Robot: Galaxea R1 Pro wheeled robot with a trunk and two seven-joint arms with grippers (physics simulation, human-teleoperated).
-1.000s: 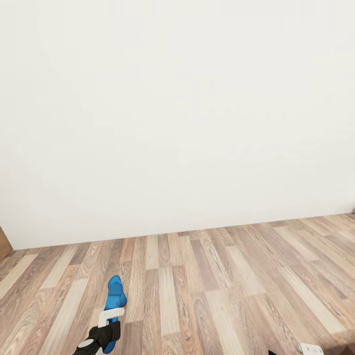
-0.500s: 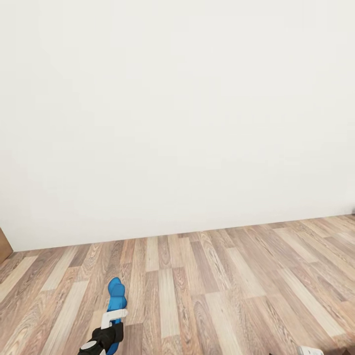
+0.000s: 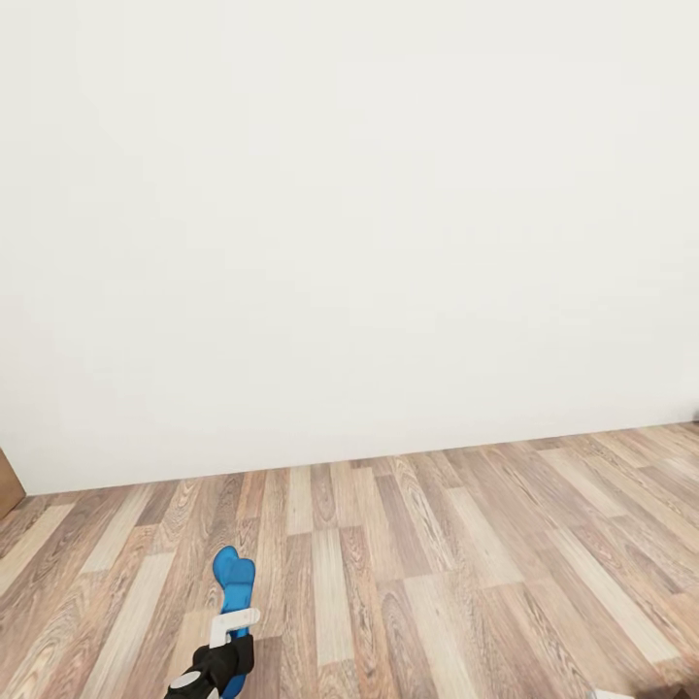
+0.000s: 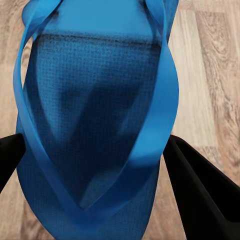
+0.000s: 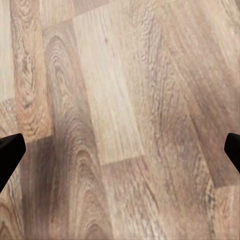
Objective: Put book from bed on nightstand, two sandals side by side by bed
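One bright blue sandal (image 3: pixel 233 575) hangs low over the wood-plank floor (image 3: pixel 437 582) at the bottom left of the head view, heel pointing toward the wall. My left gripper (image 3: pixel 231 629) is shut on its front part. In the left wrist view the sandal (image 4: pixel 95 110) shows its textured sole and blue straps, with a black finger (image 4: pixel 200 195) pressed at each side. My right gripper (image 5: pixel 120 150) is open above bare planks, its black fingertips (image 5: pixel 10 150) at the picture's edges. The bed, book and nightstands are out of view; the other sandal lies on the floor, partly hidden behind the held one.
A plain white wall (image 3: pixel 349 223) stands straight ahead and meets the floor a little way in front. A brown wooden edge (image 3: pixel 6 482) shows at the far left by the wall's foot.
The held sandal and my left gripper have drifted slightly right in the head view. The whole picture has shifted a little, and the white tip at the bottom right has sunk toward the edge.
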